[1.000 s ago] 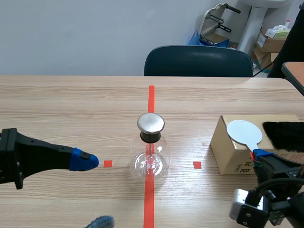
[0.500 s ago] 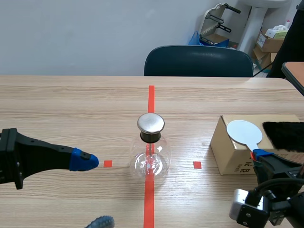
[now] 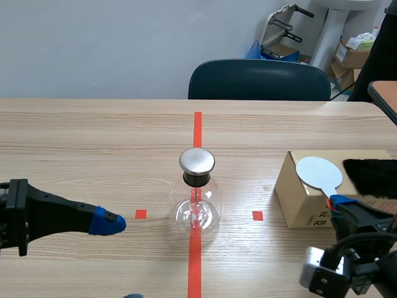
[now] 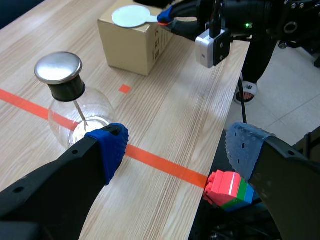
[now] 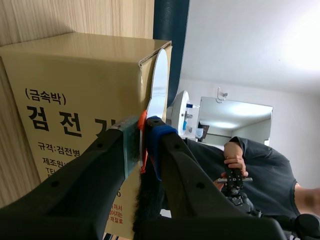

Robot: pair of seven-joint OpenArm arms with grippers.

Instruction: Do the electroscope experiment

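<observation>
Looking at it, we've got the right fingers (image 5: 159,136) pinched on the white paddle (image 3: 318,172), its disc lying on the box (image 3: 298,202). The electroscope (image 3: 196,205) stands mid worktop (image 3: 93,136), off to their left, so its metal cap (image 3: 197,161) looks like that arm's reach. Our left fingers (image 4: 107,145) gape wide, empty.

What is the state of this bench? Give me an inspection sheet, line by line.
Surface: wooden table, orange-red tape marks.
Job's things: glass flask electroscope, metal cap on, upright on the centre line; white disc paddle and black fur pad on the cardboard box.
Clutter: coloured toy bricks past the table edge.
Grippers: left gripper open, beside the electroscope, apart from it; right gripper shut on the paddle's handle.
Cables: black cable looped at the right arm.
Surroundings: dark chair across the table; boxes in the far corner; a person beyond the box.
</observation>
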